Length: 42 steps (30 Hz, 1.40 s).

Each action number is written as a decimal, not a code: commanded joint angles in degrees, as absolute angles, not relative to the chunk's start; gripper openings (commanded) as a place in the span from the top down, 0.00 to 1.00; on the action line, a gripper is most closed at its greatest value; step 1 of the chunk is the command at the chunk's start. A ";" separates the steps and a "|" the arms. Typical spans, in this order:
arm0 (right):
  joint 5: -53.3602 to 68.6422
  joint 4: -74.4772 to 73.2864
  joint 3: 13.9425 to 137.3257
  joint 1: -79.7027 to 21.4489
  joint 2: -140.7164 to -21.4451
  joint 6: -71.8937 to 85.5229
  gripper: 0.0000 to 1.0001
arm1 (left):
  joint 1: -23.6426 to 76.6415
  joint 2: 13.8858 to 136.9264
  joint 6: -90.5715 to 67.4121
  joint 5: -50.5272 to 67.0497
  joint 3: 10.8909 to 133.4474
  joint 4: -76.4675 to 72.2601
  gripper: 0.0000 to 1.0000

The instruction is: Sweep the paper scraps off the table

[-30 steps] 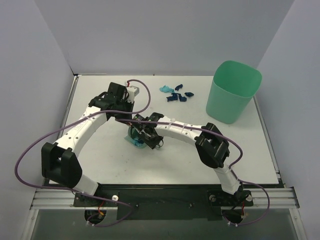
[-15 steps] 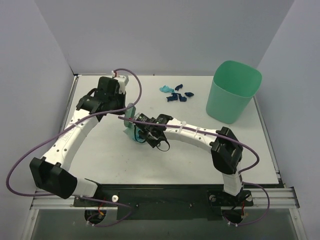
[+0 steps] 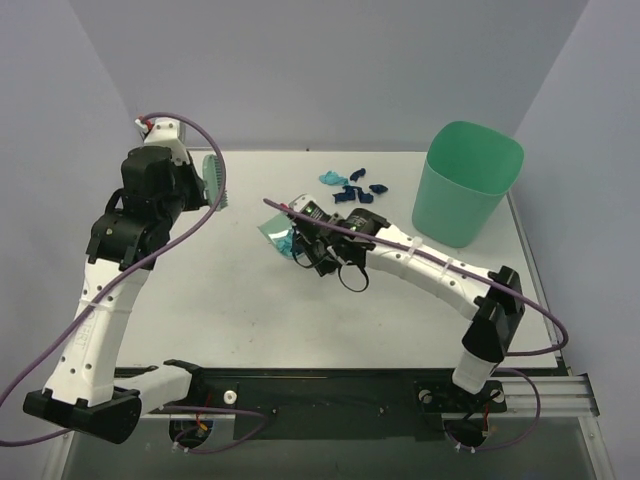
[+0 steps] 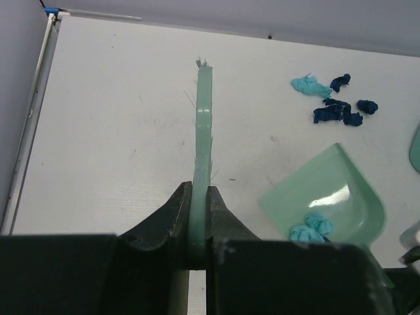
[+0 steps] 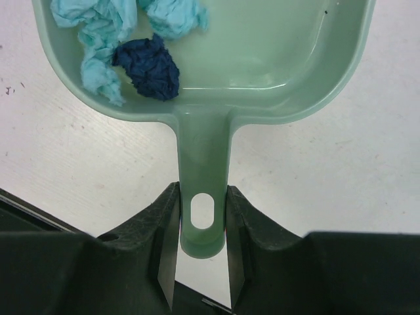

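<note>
- The left tool (image 4: 199,203) is clamping narrowly on the near end of a green brush (image 4: 204,125), one finger pressing each flat side.
- The brush is pointing away from the wrist camera, edge-on, over the bench (image 3: 240,310) near its far left corner. Its bristles are well clear of the surface.
- The right tool (image 5: 203,216) is closing on the handle (image 5: 203,157) of a pale green pan (image 5: 275,59), its fingers pinching the handle on either side of the hanging slot.
- The pan is sitting over the middle of the bench, right of the brush and well apart from it, with its open mouth facing away from the right arm.
- Some scraps (image 5: 147,65) are lying inside the pan, against its back wall to the left of the handle: one dark navy piece touching a light teal one, with a second teal piece just beside them.
- The remaining scraps are lying loose on the bench in one small cluster (image 3: 350,190) near the far edge, beyond the pan; one teal piece is sitting at the cluster's left end and several navy pieces are sitting to its right.
- A green bin (image 3: 468,185) is standing upright at the far right of the bench, near the cluster but apart from it.
</note>
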<state>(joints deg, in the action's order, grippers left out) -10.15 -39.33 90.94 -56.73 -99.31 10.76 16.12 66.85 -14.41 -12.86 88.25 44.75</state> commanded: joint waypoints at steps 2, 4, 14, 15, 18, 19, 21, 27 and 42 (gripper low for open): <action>-9.86 -48.33 97.82 -50.38 -92.56 15.02 1.00 | 15.91 65.04 -15.99 -12.57 85.79 40.09 1.00; -8.18 -49.56 99.83 -47.39 -90.54 16.43 1.00 | 15.91 64.52 -16.26 -11.78 83.42 39.20 1.00; 7.37 -49.84 107.58 -26.47 -85.35 28.63 1.00 | 15.91 64.42 -17.31 -8.97 77.43 35.33 1.00; 10.34 -49.14 107.58 -23.58 -84.91 29.61 1.00 | 15.91 64.51 -17.40 -8.62 77.26 34.98 1.00; 15.98 -44.31 106.44 -17.24 -83.85 36.44 1.00 | 15.91 64.86 -17.49 -8.26 76.91 34.54 1.00; 18.69 -41.77 105.91 -14.27 -83.41 37.95 1.00 | 15.91 64.95 -17.66 -8.09 76.90 34.28 1.00; 22.91 -37.56 104.16 -10.48 -82.97 43.31 1.00 | 16.00 64.95 -17.84 -7.82 76.55 34.02 1.00; 30.75 -20.96 93.19 -2.03 -80.60 60.80 1.00 | 16.00 65.48 -18.28 -7.21 75.94 33.40 1.00; 30.15 16.67 69.89 3.96 -74.27 96.48 1.00 | 16.08 65.74 -18.72 -7.12 75.24 32.43 1.00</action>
